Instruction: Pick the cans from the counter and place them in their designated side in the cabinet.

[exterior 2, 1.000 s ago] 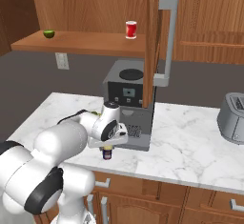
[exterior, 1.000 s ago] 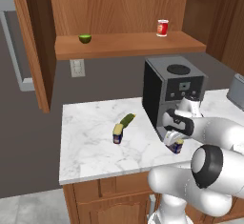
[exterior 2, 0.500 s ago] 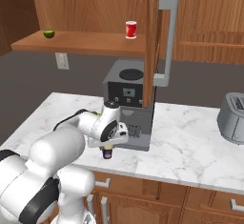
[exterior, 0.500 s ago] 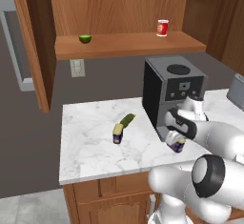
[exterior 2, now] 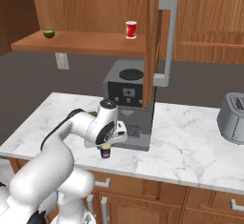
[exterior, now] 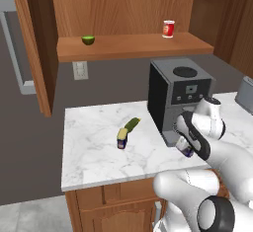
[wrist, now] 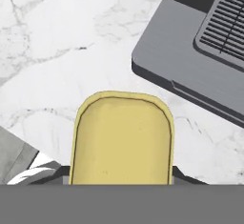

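Tool [exterior 2: 106, 147] clamped on blue-and-yellow can [exterior 2: 106, 152], lifted just above marble counter [exterior 2: 200, 147], beside coffee machine [exterior 2: 127, 101]

Flat, even rendered light, moderately bright, no glare. No clear shadows under the cabinet shelf [exterior: 133, 47] or beside the coffee machine [exterior: 180, 97] on the counter [exterior: 94, 147]. Hand view looks slightly soft, perhaps upscaling; no edge distortion.

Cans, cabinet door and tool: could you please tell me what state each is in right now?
Held can: gripped in the tool, lifted off the counter.
Other can: standing on the counter beside the pickle.
Red can: upright on the shelf.
Cabinet door: open.
Tool: shut on the held can.
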You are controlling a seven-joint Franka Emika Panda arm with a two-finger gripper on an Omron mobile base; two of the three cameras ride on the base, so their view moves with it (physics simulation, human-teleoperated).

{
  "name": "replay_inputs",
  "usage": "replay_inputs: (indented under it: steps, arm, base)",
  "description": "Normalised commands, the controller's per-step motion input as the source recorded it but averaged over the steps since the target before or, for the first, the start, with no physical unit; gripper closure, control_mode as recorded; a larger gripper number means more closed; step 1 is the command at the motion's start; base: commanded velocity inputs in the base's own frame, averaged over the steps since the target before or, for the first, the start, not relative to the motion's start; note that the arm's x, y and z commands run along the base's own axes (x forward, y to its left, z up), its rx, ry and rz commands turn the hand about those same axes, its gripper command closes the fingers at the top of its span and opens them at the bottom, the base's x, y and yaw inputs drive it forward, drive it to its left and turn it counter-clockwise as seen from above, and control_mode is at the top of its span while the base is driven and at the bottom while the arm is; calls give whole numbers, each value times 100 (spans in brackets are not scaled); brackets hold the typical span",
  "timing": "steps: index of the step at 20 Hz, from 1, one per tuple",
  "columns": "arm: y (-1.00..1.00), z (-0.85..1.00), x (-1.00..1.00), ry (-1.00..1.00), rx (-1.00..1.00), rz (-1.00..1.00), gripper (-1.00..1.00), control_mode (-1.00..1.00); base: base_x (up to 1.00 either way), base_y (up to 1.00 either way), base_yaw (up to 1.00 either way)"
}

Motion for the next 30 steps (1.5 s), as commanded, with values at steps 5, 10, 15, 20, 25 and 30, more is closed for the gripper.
replay_inputs:
  steps: [5, 10, 15, 20, 25, 30]
  arm:
    - [7, 31, -38, -3, -1, 0, 100, -100]
    - [5, 34, -35, -3, -1, 0, 100, -100]
    - [3, 37, -31, -7, 0, 0, 100, -100]
    - [6, 34, -28, -11, 0, 0, 100, -100]
    - [2, 37, -25, -10, 0, 0, 100, -100]
    - [2, 40, -18, -6, 0, 0, 100, -100]
  base:
    - [0, 0, 0]
    - [0, 0, 0]
    - [0, 0, 0]
    - [0, 0, 0]
    - [0, 0, 0]
    - [0, 0, 0]
